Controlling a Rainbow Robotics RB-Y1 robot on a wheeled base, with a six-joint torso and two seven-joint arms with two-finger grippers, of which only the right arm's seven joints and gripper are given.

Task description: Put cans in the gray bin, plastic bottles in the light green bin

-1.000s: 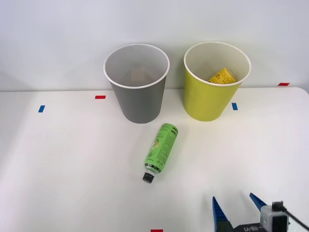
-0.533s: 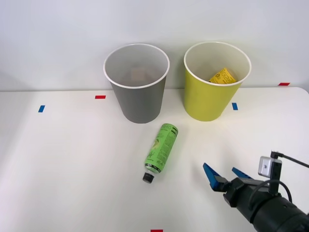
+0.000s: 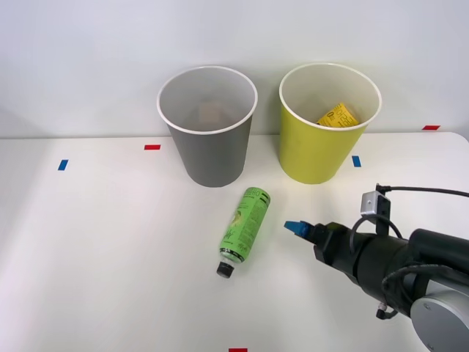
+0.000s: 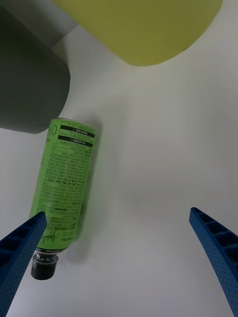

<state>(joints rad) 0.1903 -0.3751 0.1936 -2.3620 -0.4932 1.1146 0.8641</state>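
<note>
A plastic bottle point(image 3: 245, 224) with a bright green label lies on its side on the white table, black cap toward me, in front of the gray bin point(image 3: 210, 150). The light green bin point(image 3: 316, 154) stands to the gray bin's right. My right gripper point(image 3: 294, 228) hovers low just right of the bottle, pointing at it. In the wrist view the blue fingers point(image 4: 20, 247) are spread wide and open. The bottle point(image 4: 64, 190) lies beside one finger, with nothing between them. The cans are out of view.
A yellow package point(image 3: 337, 116) rests inside the light green bin. A dim brownish shape point(image 3: 212, 112) sits at the gray bin's bottom. Red and blue tape marks point(image 3: 152, 147) dot the table. The wall rises right behind the bins.
My right arm has swept up from the table's near right edge toward the bottle, ending close beside it. The fingers stay open. The bottle and the bins have not moved.
</note>
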